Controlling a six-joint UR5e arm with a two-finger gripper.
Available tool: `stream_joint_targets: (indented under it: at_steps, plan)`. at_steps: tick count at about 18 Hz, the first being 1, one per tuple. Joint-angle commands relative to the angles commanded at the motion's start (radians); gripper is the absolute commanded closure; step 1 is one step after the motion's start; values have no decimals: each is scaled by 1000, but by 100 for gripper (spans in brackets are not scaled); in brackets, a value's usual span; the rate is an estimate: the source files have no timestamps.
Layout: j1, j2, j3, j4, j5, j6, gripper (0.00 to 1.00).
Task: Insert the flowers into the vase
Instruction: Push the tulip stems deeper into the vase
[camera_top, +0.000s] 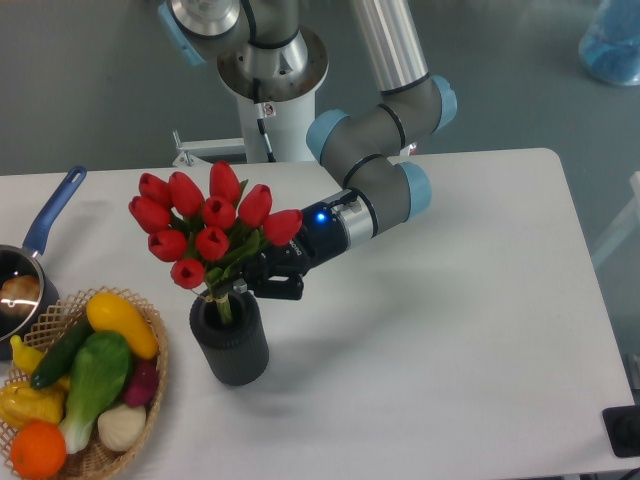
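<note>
The flowers, a bunch of red tulip buds with green leaves, stand nearly upright with their tied stems dipping into the mouth of the vase. That vase is dark grey and ribbed, upright on the white table near the front left. My gripper comes in from the right, just above the vase rim, and is shut on the stems below the leaves. The stem ends are hidden inside the vase.
A wicker basket of toy vegetables and fruit sits close to the left of the vase. A blue-handled saucepan lies at the left edge. The arm's base stands behind the table.
</note>
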Motion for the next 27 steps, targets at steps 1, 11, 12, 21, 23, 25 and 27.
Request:
stream_joint_targets:
  at_steps: [1, 11, 12, 21, 23, 25, 27]
  plan:
    - [0, -2, 0, 0, 0, 0, 81]
    - [2, -29, -9, 0, 0, 52, 81]
    - [3, -31, -9, 0, 0, 52, 81]
    - [8, -43, -9, 0, 0, 55, 80]
    - [8, -45, -14, 0, 0, 55, 80]
    - [8, -46, -14, 0, 0, 55, 80]
    - [6, -51, -15, 0, 0, 55, 80]
